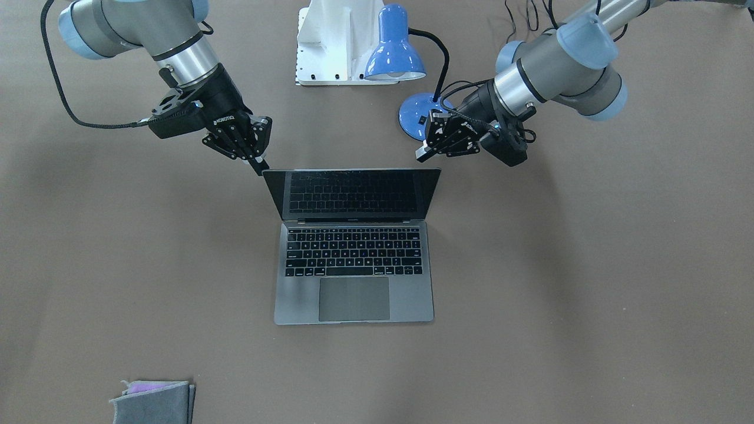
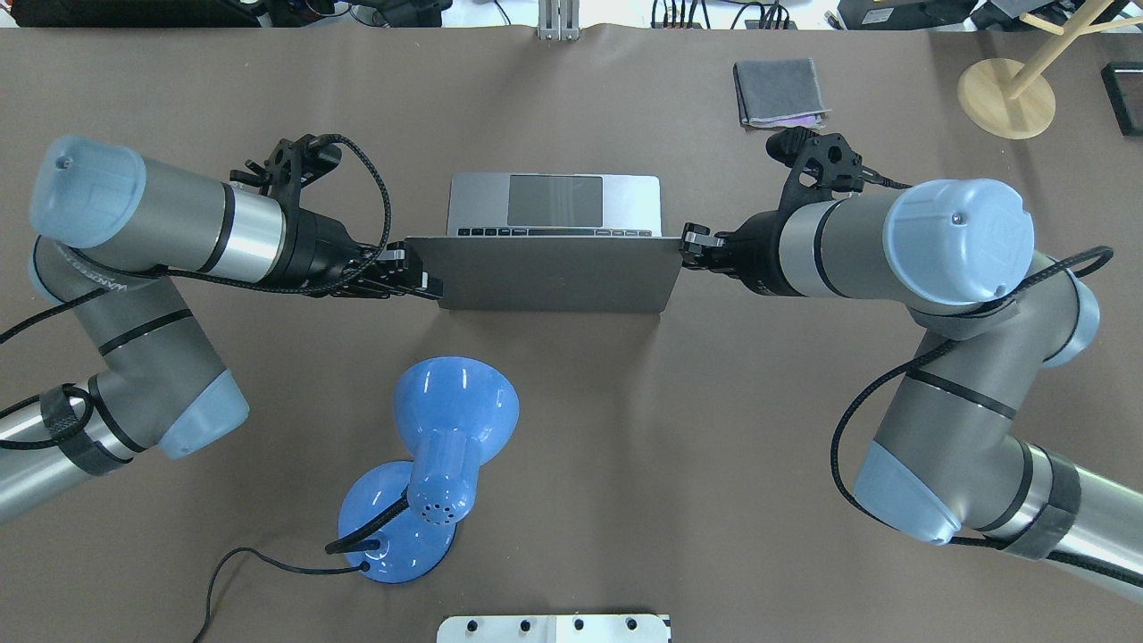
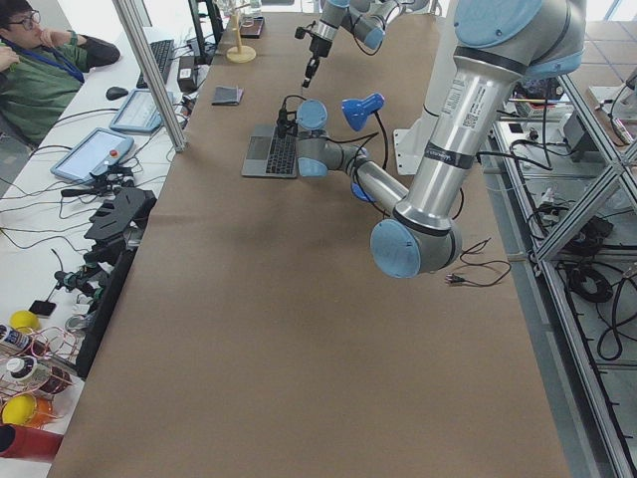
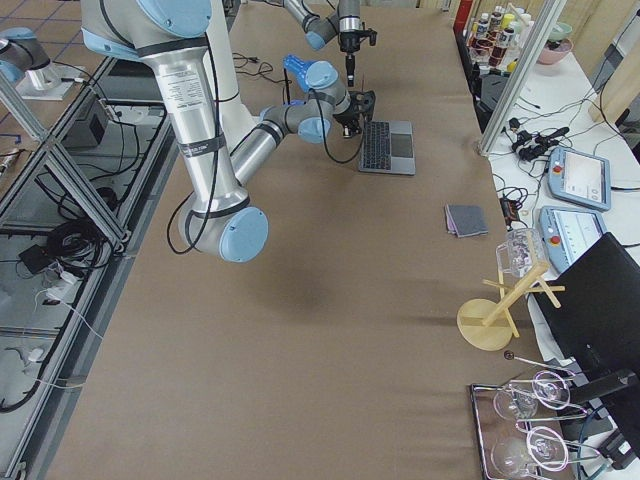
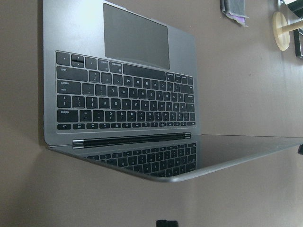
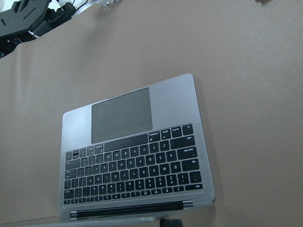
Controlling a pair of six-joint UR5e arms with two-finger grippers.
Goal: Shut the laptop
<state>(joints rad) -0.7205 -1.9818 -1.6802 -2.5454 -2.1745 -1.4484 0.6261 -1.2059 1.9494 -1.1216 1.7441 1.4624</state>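
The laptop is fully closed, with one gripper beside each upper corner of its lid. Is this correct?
Not quite. The laptop is open, not closed: the exterior front-facing view shows its lid raised, keyboard and screen exposed. The left gripper and right gripper are indeed beside the lid's upper corners.

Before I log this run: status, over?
Shut: left gripper, right gripper, at lid top corners. The laptop open, lid up. The keyboard bare; blue lamp behind.
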